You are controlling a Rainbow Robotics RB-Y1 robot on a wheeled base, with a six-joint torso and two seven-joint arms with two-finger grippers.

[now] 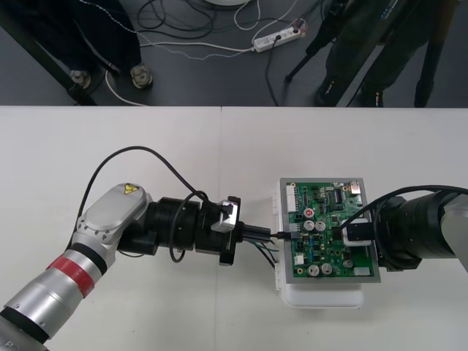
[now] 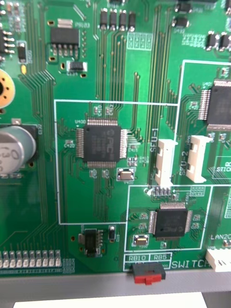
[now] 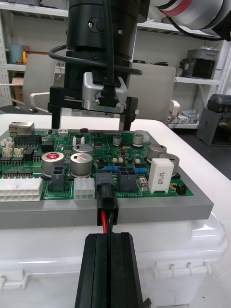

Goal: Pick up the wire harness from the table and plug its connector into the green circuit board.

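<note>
Left gripper (image 1: 265, 234) stood at frame centre, just left of green circuit board (image 1: 325, 219) on white base (image 1: 322, 298), mid-right on table (image 1: 146, 146). Its fingers (image 3: 96, 274) were together, clamped on wire harness (image 3: 107, 222) by red and black wires. Black plug (image 3: 107, 202) sat at board's left edge, nosed into black header; full seating unclear. Right gripper (image 3: 91, 124) hung over board's right part, fingers (image 3: 55, 113) apart, tips down near board.

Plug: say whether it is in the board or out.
In: the plug sits in the board's edge connector, wires running back into the shut left gripper.
</note>
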